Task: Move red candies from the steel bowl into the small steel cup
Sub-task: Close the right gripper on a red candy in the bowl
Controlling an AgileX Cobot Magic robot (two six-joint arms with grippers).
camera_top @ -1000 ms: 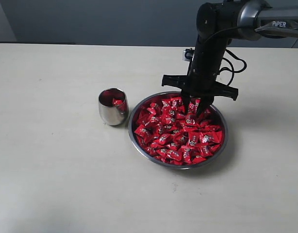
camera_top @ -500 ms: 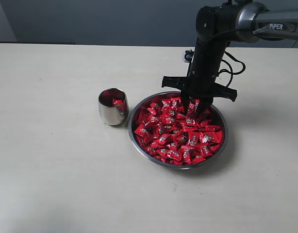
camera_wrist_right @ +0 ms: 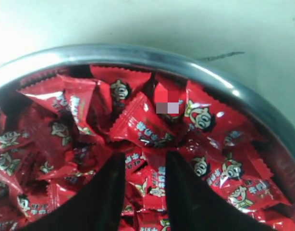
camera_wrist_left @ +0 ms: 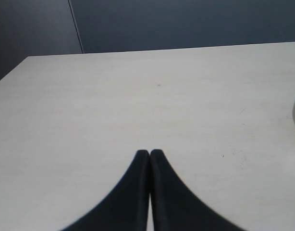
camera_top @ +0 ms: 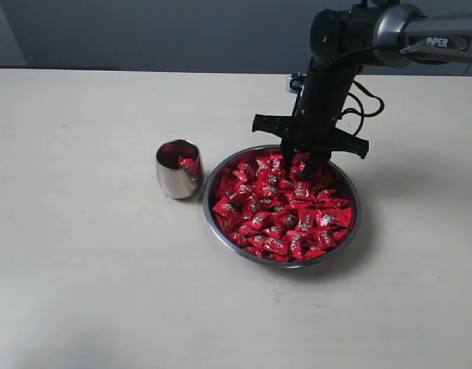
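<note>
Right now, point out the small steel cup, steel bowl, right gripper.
small steel cup (camera_top: 174, 183), exterior view, outer side wall.
steel bowl (camera_wrist_right: 128, 54), right wrist view, bare rim.
right gripper (camera_wrist_right: 145, 159), right wrist view, midway between fingertips.

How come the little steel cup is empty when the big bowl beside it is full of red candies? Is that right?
Not quite. The small steel cup is not empty: the exterior view shows at least one red candy inside it. The rest is right: the steel bowl beside it is full of red candies.
</note>
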